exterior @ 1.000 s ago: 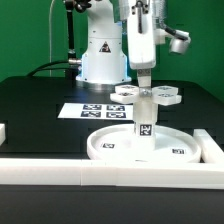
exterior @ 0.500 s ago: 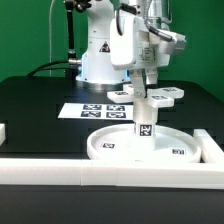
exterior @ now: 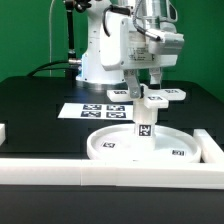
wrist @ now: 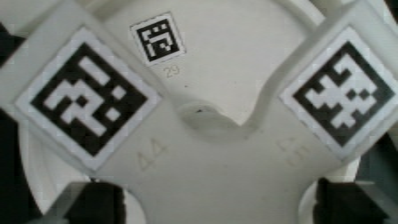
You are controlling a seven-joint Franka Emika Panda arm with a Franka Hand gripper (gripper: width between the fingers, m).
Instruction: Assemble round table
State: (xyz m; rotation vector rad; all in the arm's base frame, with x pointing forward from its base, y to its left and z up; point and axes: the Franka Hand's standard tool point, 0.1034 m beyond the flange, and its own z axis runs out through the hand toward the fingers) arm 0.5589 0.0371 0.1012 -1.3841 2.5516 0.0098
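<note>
The large rimmed round disc (exterior: 110, 143) lies at the front of the table. The short cylindrical post (exterior: 143, 124) stands upright in its middle, free of the gripper. On top of it sits the small cross-shaped foot (exterior: 166, 96). My gripper (exterior: 148, 88) hangs right over the foot, closed on it. In the wrist view the foot (wrist: 196, 120) fills the picture with its square tags. My two dark fingertips (wrist: 93, 204) stand wide apart on either side of it, and my gripper (wrist: 222, 206) holds it.
The marker board (exterior: 92, 110) lies flat at the exterior view's left of the foot. A long white rail (exterior: 100, 168) runs along the front edge, with rail ends at the far left (exterior: 3, 131) and right (exterior: 211, 146). The robot base (exterior: 100, 55) stands behind.
My gripper has turned in place, holding the foot. The post stays upright in the disc.
</note>
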